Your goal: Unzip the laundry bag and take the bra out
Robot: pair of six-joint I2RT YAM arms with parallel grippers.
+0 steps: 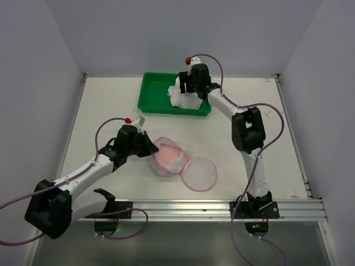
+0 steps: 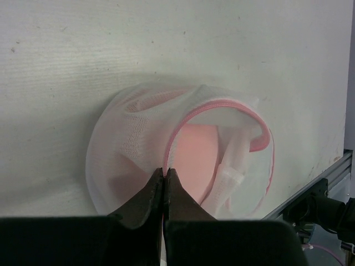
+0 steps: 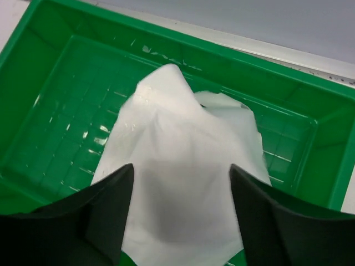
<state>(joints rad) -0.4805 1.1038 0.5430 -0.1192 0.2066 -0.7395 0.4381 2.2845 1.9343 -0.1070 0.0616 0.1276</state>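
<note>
The right end effector point(image 3: 180, 174) stands released, its jaws spread wide with the bra point(image 3: 183, 138), a crumpled white cloth, lying between and below them in the green tray point(image 3: 55, 83). I cannot tell whether either finger touches the fabric. In the top view the tray sits at the desk's point(image 1: 266, 138) 12 o'clock edge, and the bra is bunched toward the tray's 3 o'clock half. The laundry bag point(image 1: 168, 157) lies near the middle of the desk, unzipped, its flat pink-rimmed half point(image 1: 198, 173) folded out at the bag's 4 o'clock side. The left end effector point(image 2: 165, 173) is clenched at the bag's 9 o'clock side, apparently pinching the mesh right at the pink zipper trim point(image 2: 222, 105). Pale straps or folds show inside the open pouch, but I cannot say what they are. The task looks close to done, and the step in hand is the let-go over the tray. To do it well, I would keep the jaws wide and rise straight up, so that no fold catches on a finger and drags over the tray wall. The left arm should hold the bag steady until the right one is free of the tray.
</note>
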